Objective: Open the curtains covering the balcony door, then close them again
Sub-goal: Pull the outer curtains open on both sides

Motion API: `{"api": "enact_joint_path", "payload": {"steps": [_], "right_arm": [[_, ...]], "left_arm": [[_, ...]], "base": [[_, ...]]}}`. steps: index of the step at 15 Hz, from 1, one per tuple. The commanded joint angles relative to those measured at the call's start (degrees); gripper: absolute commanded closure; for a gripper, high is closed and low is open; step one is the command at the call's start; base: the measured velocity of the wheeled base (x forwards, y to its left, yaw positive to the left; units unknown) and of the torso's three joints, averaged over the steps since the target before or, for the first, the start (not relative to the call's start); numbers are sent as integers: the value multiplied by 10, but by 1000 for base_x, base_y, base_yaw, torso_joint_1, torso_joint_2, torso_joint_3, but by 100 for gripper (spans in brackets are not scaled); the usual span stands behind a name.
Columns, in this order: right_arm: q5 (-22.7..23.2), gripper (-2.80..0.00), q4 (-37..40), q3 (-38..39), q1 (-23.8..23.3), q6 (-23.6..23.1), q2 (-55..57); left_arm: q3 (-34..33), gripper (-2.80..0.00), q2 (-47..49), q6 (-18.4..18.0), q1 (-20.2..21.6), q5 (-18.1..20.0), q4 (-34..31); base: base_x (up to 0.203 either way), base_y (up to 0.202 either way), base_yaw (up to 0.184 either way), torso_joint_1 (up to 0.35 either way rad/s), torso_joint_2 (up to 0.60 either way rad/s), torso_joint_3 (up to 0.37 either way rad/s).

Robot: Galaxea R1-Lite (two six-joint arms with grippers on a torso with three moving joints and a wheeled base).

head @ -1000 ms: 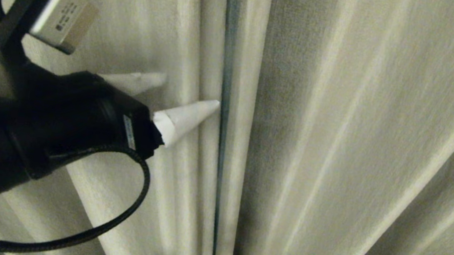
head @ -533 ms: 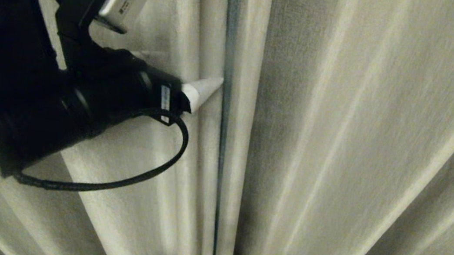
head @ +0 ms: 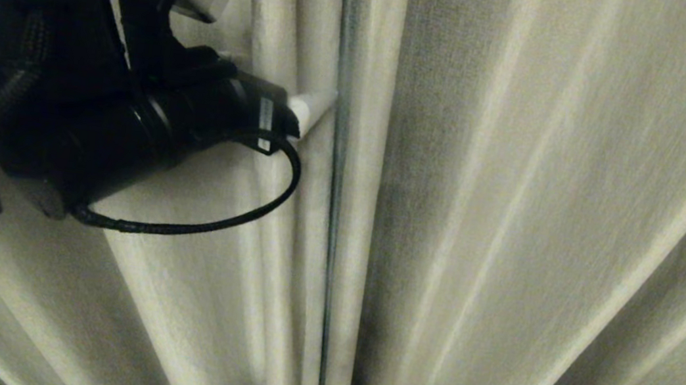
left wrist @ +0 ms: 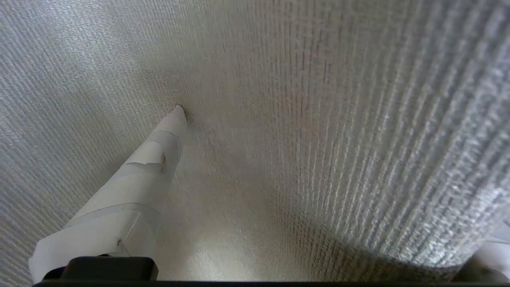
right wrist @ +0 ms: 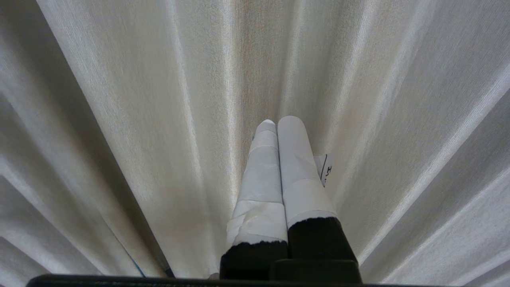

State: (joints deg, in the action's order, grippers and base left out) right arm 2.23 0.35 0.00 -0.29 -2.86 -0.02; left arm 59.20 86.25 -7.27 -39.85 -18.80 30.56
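The cream pleated curtains (head: 513, 208) fill the head view, drawn together, with a thin dark slit (head: 334, 171) where the two panels meet. The balcony door is hidden behind them. My left gripper (head: 282, 78) is high on the left panel, open wide. One white-taped finger (head: 313, 106) points at the edge fold beside the slit. In the left wrist view that finger's tip (left wrist: 178, 111) touches the weave, and a fold of the curtains (left wrist: 398, 151) bulges between the fingers and covers most of the other finger (left wrist: 496, 249). My right gripper (right wrist: 277, 121) is shut and empty, facing the pleats.
The left arm's black cable (head: 233, 218) loops down in front of the left panel. A small white tag (right wrist: 326, 169) shows on the fabric behind the right fingers. Fabric surrounds the left gripper at close range.
My left gripper has risen and pushed further into the left panel's edge fold, so less of its fingers shows. It stays open. The right arm has not moved.
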Motion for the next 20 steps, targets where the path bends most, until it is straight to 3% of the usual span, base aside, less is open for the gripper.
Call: {"api": "enact_joint_path", "payload": {"steps": [1,7,8,20], "right_arm": [[1,0,0,0,0,0,0],[1,0,0,0,0,0,0],[1,0,0,0,-1,0,0],[1,0,0,0,0,0,0]], "left_arm": [[10,-280,13,0,4,-2,2],[35,-280,38,1,21,0,4],[35,0,38,1,21,0,4],[43,0,40,0,32,-1,4]], "base": [[0,0,0,0,0,0],[0,0,0,0,0,0],[0,0,0,0,0,0],[0,0,0,0,0,0]]}}
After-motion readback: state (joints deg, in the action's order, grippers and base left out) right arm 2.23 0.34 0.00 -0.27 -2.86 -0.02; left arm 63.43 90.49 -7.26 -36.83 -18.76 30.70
